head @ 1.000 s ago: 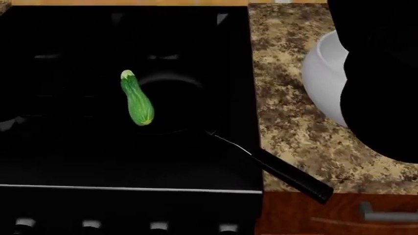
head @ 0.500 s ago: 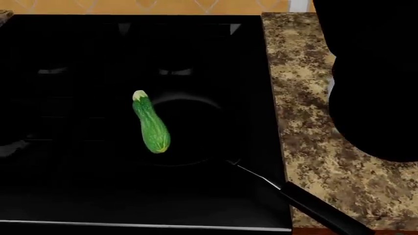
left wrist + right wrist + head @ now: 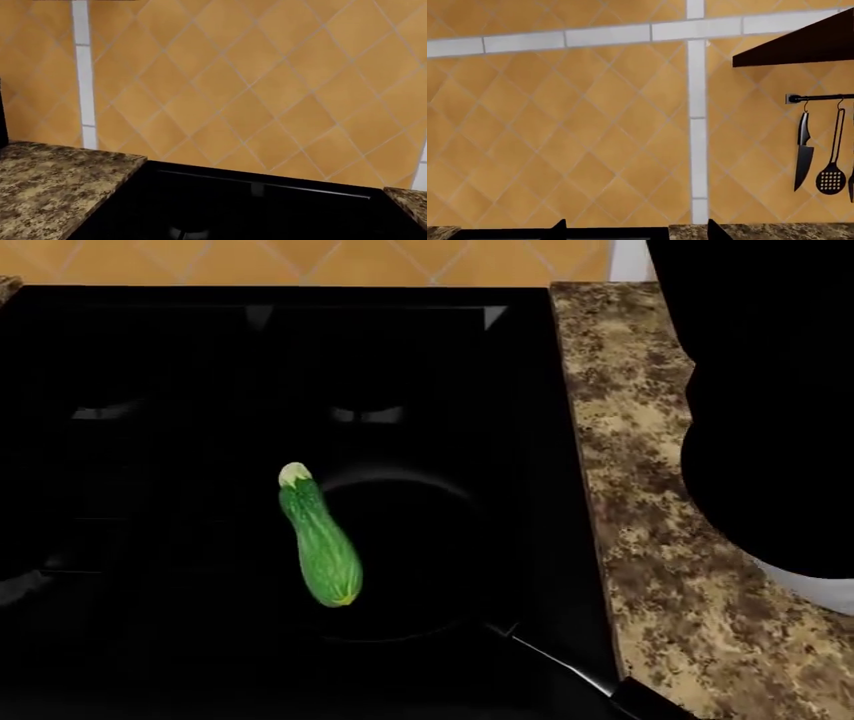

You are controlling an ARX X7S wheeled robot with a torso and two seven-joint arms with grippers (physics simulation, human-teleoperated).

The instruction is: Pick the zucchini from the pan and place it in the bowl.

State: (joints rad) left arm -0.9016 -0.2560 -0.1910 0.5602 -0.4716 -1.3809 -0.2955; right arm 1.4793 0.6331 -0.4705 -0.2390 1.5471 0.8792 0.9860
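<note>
A: Jaws? Right pair is spread; left pair shows in no view, so can't tell spread or pressed together.
B: Zucchini point(image 3: 319, 535) lies in pan point(image 3: 400, 570), w/ bowl point(image 3: 817, 588) mostly hidden behind right arm; blind reach could knock it.

Renders are soft, with some blur but no edge warping. The glossy black stovetop point(image 3: 160, 360) swallows light, only faint grey glints showing. The orange diamond-tiled wall point(image 3: 267, 75) is evenly, softly lit with no glare.
</note>
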